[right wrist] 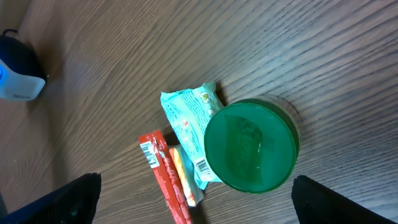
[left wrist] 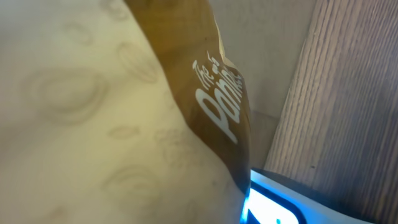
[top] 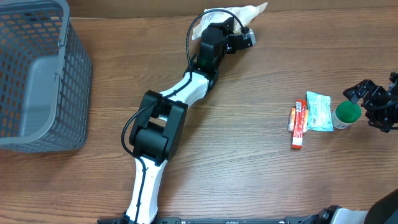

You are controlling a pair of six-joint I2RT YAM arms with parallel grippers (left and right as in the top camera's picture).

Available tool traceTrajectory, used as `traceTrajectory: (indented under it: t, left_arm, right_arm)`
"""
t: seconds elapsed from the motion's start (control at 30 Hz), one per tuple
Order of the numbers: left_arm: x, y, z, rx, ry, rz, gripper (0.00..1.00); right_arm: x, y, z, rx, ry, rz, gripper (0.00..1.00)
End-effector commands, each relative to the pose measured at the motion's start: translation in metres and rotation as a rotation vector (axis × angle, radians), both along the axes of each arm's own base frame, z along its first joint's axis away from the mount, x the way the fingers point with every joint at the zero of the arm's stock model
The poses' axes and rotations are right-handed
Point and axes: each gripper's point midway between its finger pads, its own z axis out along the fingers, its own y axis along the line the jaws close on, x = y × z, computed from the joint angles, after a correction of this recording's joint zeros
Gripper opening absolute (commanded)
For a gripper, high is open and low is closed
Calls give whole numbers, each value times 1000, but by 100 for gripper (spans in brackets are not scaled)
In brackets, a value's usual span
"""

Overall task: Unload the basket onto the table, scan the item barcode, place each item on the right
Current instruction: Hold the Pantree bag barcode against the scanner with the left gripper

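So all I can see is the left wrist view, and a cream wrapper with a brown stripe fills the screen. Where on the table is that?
Observer: At the far edge of the table. The left tool is shut on that cream packet.
Visitor: Are there any other things around?
Observer: Yes. Near the right edge lie a red stick pack, a teal sachet and a green-lidded tub.
Visitor: And the other arm?
Observer: The right tool stands open right beside the tub, holding nothing.
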Motion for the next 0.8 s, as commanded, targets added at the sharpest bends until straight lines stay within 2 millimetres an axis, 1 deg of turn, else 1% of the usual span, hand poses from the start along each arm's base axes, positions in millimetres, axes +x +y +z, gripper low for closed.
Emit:
traceTrajectory:
  t: [0.0,0.13,0.3,0.37,0.43,0.5,0.57,0.67,0.77]
  left_arm:
    - [7,-5,23,39,-78,4,4]
    - [10,-5,34,42,-103,6,4]
    - [11,-7,36,75,-114,-7,4]
    - [9,-8,30,85,-89,-21,4]
    - [8,-9,18,101,-45,-42,4]
    - [8,-6,11,101,-14,-45,4]
    - [9,-3,12,66,-4,-36,4]
    - [11,-3,24,13,-35,-27,4]
    - [14,-2,43,-39,-88,-3,4]
  right_arm:
    - [2,-2,10,-23,-30,3,100]
    - [2,-2,10,-23,-30,3,100]
    - [2,-2,10,-23,-30,3,100]
    - [2,-2,10,-23,-30,3,100]
    - [2,-2,10,-23,-30,3,100]
    - [2,-2,10,-23,-30,3,100]
    - [2,-2,10,-23,-30,3,100]
    - [2,-2,10,-23,-30,3,100]
    - [2,-2,10,-23,-30,3,100]
